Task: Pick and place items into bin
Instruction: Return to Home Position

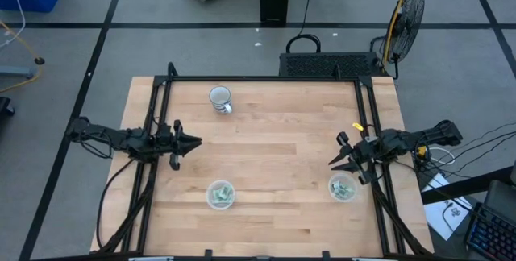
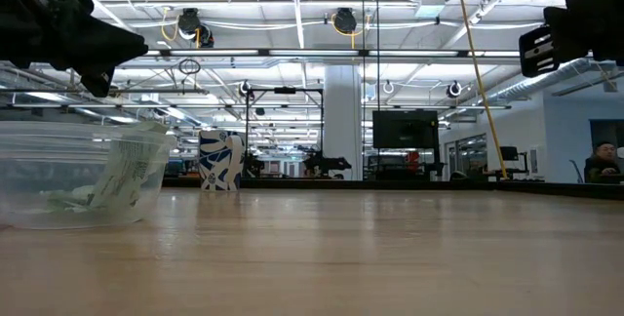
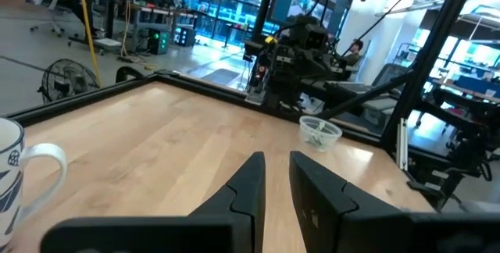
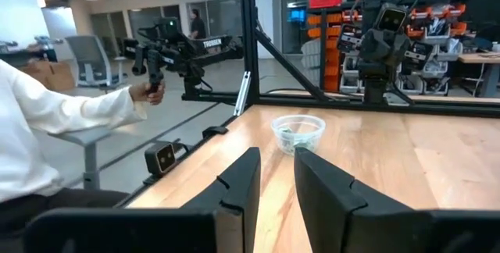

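Note:
The items are tiny pale-green and whitish wrapped pieces, and they lie inside two clear round cups. One cup (image 1: 220,194) stands near the table's near edge, left of centre, and also shows in the right wrist view (image 4: 298,132) and close up in the low view (image 2: 78,175). The other cup (image 1: 342,188) stands near the right edge and shows in the left wrist view (image 3: 320,132). My left gripper (image 1: 193,142) (image 3: 277,167) hovers over the table's left side, slightly open and empty. My right gripper (image 1: 333,163) (image 4: 276,163) hovers just above the right cup, slightly open and empty.
A white-and-blue mug (image 1: 220,100) (image 2: 219,160) (image 3: 16,175) stands near the far edge. A black frame (image 1: 266,78) rims the table. A person in a white sleeve (image 4: 70,112) sits beyond the table, holding a hand-held device. The middle of the table is bare wood.

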Tool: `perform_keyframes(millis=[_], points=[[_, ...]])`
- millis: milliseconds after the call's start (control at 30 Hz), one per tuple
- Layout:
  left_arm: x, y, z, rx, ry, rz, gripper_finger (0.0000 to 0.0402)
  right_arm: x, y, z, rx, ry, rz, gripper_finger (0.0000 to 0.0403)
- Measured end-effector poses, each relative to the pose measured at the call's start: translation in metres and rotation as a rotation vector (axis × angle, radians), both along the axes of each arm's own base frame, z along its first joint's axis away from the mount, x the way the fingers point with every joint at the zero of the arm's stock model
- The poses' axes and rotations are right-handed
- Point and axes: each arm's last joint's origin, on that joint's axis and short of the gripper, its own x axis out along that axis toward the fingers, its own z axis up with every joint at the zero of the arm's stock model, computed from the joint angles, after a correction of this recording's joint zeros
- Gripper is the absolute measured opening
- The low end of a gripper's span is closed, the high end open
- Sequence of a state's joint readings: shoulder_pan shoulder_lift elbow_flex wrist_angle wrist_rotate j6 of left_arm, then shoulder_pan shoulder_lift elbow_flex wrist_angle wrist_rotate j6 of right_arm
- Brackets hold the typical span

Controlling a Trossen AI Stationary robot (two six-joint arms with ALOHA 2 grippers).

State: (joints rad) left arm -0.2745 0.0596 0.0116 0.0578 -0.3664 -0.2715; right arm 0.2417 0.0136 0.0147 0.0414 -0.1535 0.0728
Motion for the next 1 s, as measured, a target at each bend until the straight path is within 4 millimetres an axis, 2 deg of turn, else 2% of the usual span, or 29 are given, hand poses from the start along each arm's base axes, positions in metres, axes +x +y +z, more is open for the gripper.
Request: perform_keyframes(millis=[1000], points=[[0.0, 0.0, 0.0003, -0.003, -0.006, 0.001, 0.0065, 0.0001, 0.0, -0.0002, -0.013, -0.004, 0.0, 0.0073]])
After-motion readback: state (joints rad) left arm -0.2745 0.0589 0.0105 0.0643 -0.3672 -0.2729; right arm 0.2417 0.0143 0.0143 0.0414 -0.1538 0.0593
